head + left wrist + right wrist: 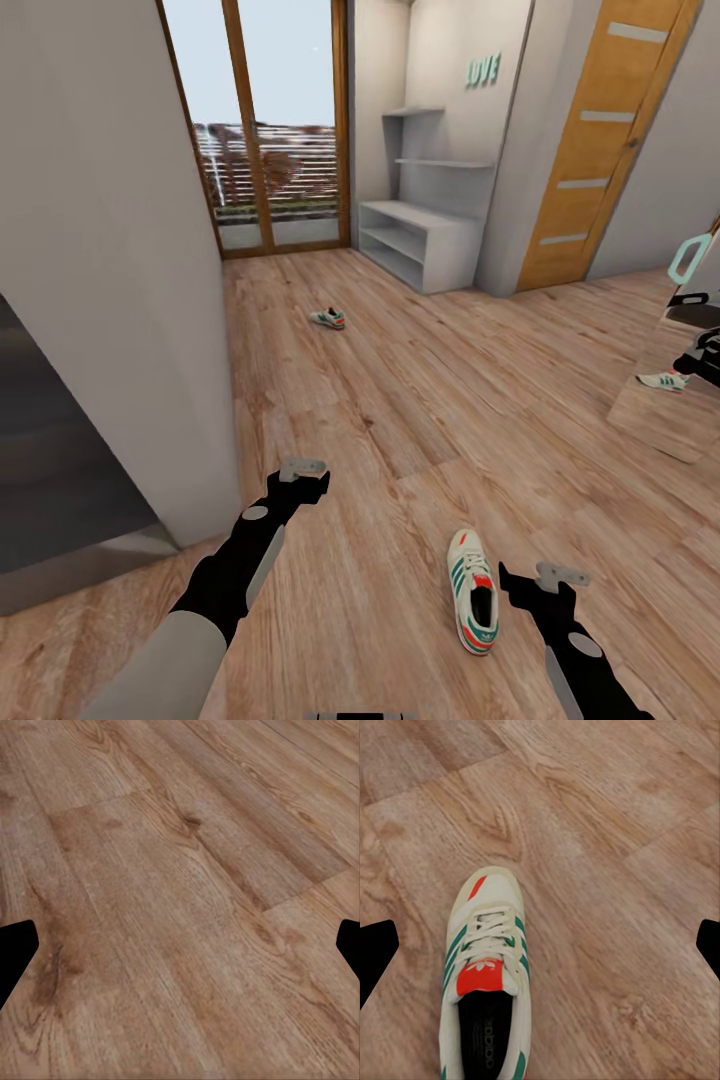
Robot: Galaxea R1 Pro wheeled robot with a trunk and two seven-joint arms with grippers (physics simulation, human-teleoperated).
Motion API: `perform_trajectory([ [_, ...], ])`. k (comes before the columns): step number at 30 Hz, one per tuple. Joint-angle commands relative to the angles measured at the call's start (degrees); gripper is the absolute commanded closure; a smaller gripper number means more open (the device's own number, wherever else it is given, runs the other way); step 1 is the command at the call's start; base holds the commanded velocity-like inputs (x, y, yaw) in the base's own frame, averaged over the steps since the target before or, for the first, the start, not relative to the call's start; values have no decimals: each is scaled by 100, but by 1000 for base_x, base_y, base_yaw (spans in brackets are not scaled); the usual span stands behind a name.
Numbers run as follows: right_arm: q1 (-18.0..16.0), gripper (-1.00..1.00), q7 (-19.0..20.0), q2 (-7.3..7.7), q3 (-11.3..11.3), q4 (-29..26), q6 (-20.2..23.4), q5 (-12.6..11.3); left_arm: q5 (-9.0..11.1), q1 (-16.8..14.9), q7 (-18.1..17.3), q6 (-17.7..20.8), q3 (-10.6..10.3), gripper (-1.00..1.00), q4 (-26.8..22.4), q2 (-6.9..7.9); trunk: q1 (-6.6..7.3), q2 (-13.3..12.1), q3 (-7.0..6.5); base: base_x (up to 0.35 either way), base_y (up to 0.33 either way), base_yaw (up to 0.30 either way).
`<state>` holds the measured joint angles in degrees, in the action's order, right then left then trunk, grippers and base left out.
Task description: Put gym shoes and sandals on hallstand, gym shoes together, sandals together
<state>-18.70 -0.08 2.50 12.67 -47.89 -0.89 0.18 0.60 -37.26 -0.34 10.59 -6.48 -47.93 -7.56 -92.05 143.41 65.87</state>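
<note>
I see even, soft daylight coming through the glass doors point(270, 120) at the far end; the corridor floor point(400, 400) carries almost no shadows or glare. The head view stretches things near its edges, and both wrist views look slightly soft.

The off-white lace-up sneaker with green stripes point(486, 982) is cut off at the heel by the right wrist picture's edge. The far sneaker by the glass door point(328, 318) is too small to make out its laces. At the head view's right edge, a third sneaker shape point(663, 380) sits uncropped, possibly a mirror reflection; I cannot tell. The pale grey hallstand's point(420, 240) lower shelves are too distant to read.
</note>
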Motion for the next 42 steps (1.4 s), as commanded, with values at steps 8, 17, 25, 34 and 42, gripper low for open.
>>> perform_trajectory([
  [8, -2, -100, -12, -73, -7, 8, -10, 10, 8, -1, -2, 31, -2, -100, -14, -8, 1, 2, 6, 0, 0, 8],
  [17, -2, -100, -13, -241, -10, 10, -13, 16, 7, -1, -2, 31, -3, -100, -15, -9, 1, 2, 6, 0, 0, 0],
  [25, -2, -100, -10, -250, -2, -1, -17, 17, 8, -1, -2, 31, -3, -100, -15, -9, 1, 2, 13, 0, 0, 18],
  [34, -2, -100, -10, -250, 6, -1, -17, 2, 9, -1, -3, 31, -3, -100, -15, -9, -19, 13, 250, 0, 0, 150],
  [42, -2, -100, -10, -250, 7, -1, -17, 0, 9, -1, -3, 31, -3, -100, -15, -9, -40, 23, 488, 0, 0, 166],
])
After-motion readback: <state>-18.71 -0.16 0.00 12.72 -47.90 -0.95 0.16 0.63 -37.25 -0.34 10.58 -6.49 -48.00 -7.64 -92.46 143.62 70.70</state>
